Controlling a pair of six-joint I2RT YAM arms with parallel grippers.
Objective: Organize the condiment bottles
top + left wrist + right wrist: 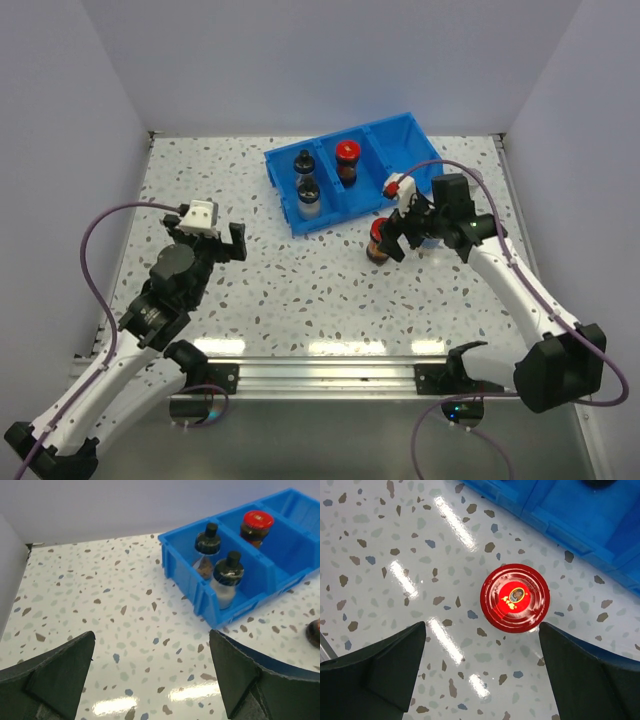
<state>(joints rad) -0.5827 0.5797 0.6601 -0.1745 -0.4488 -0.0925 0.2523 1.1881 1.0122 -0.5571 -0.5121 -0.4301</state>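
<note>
While my right gripper (398, 236) (481, 630) is hanging over the table (280, 290) just in front of the bin (330, 216) (580, 515), I am keeping its fingers (385, 665) spread wide apart, clamped on nothing. A red jar (378, 244) (515, 598) is standing upright on the table below it. My wrist camera is looking straight down on its round cap, which is showing ahead of the fingertips and nearer the right finger than the left, with neither finger touching it. From above, the jar is sitting just beside the bin's near wall, close to the middle compartment, and I cannot tell how high the fingers are hanging above it. My left gripper (212, 238) (152, 632) is hovering well apart from all this, over the left part of the table, its fingers (65, 667) also wide apart and gripping nothing. It is pointing toward the back wall, left of the bin (200, 596). Two black jars, one behind (303, 160) (207, 542) and one in front (308, 190) (227, 575), are standing in the bin's left compartment. A second red jar (347, 156) (256, 526) is standing in the middle compartment. At the right edge of my left wrist view, a dark sliver of the red jar (315, 632) on the table is just showing.
</note>
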